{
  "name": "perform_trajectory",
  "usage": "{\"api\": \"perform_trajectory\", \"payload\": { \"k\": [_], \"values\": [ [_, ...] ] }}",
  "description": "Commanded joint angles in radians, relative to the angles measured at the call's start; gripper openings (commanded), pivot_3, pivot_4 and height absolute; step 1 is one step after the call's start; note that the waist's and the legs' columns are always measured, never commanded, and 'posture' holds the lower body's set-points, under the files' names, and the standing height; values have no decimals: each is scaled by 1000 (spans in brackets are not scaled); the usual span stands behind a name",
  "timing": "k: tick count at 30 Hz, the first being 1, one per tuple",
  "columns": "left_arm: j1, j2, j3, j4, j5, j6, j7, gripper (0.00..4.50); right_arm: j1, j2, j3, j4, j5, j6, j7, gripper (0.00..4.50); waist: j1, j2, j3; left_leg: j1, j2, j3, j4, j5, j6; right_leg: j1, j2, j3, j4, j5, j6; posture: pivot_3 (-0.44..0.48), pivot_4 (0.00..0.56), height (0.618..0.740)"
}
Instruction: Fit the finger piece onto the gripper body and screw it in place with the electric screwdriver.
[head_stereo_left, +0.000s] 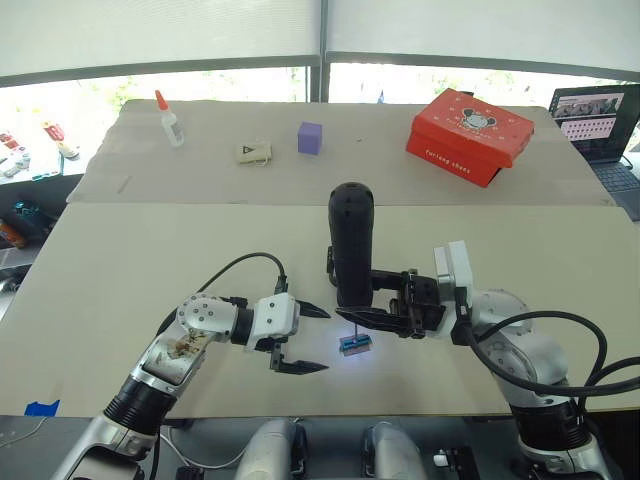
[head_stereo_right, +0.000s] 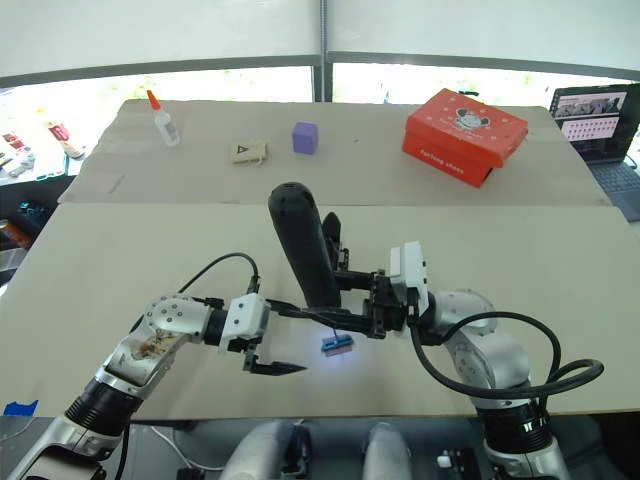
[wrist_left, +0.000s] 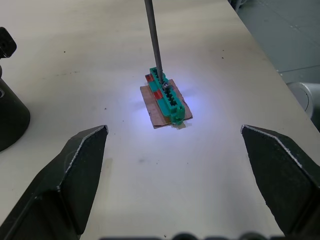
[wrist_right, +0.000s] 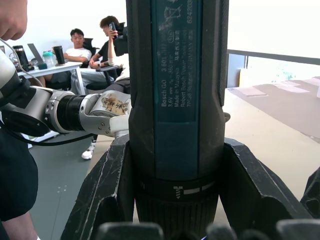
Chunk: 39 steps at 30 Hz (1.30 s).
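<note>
The big pale cardboard-covered table takes up most of the scene, with a red rectangular shoebox sitting at its far right and the corner of an open laptop cut off by the frame edge beyond it. The long thick black cylindrical electric screwdriver stands nearly upright in the middle of the table, clamped around its lower body by the right gripper, one black finger pressed on each side (the wrist view shows this well, label and all). Its thin metal bit comes down onto a tiny green-and-black gripper part on a brown card, lit by a bluish glow from the tool's tip; whether the bit is actually seated in a screw is hard to make out. The left gripper hovers just beside the part on the robot's left, fingers spread wide apart and holding nothing. The right gripper's far finger stands just behind the screwdriver, mostly hidden. Along the far edge sit a purple cube, a small tan card-like piece and a small glue bottle with an orange tip. In the right wrist view, people sit at a desk in the background.
</note>
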Motion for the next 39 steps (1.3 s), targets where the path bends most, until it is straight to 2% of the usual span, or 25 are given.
{"api": "perform_trajectory", "payload": {
  "k": [1, 39],
  "values": [
    [-11, -4, 16, -14, -18, 1, 5, 4500, -8, 0, -12, -51, 40, -8, -1, 1921, 0, 0, 0, 0, 0, 0, 0, 0, 0, 0, 0, 0, 0, 0, 0, 0, 150, 740],
    [-17, -13, 19, -14, -22, 17, 20, 4500, -12, 10, 8, -34, -10, -87, 19, 1921, 0, 0, 0, 0, 0, 0, 0, 0, 0, 0, 0, 0, 0, 0, 0, 0, 150, 740]
  ]
}}
